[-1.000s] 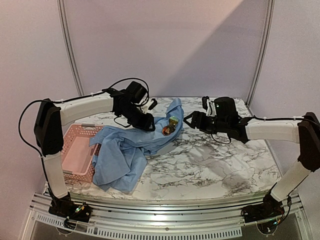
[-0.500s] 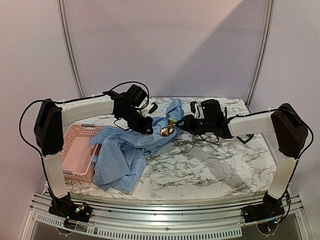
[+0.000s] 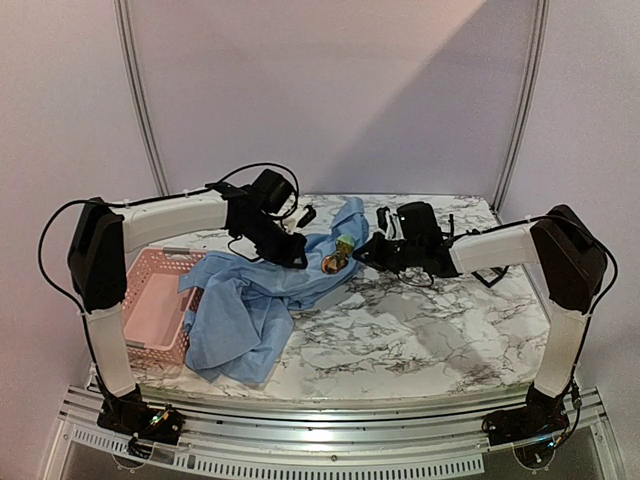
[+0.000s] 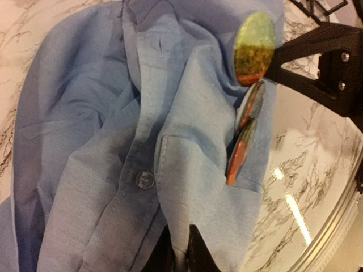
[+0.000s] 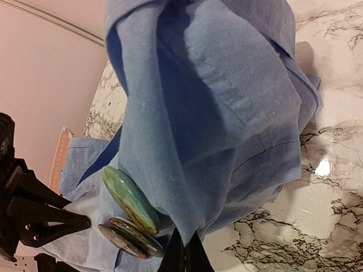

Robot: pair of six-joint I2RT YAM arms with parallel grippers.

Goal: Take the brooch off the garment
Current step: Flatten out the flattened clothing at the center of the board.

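**Both arms at the garment (image 3: 245,305), brooch (image 3: 342,250) pinned on**

Seen from above, the garment, a wrinkled light blue shirt, spreads across the marble table (image 3: 430,330). It starts at about 8 o'clock, where its edge lies over the rim of the pink basket (image 3: 150,300), and rises to a peak near 12 o'clock. The brooch, a cluster of round discs that go from green to orange, sits on that raised part, on the side facing 3 o'clock.

The left gripper (image 3: 292,250) reaches in from 9 o'clock of the brooch. In its wrist view the fingers (image 4: 198,252) are drawn close together, pinching a fold of the shirt front between them. A clear button (image 4: 145,179) lies at 11 o'clock of the fingertips. The brooch sits at 1 o'clock, well up the cloth.

The right gripper (image 3: 365,250) reaches in from 3 o'clock and ends just beside the brooch. Its jaws are pressed together. In its wrist view a hanging fold of the shirt narrows down to the fingertips, but whether any cloth is caught between them cannot be told. The discs lie near those tips, toward 10 o'clock, without touching them.
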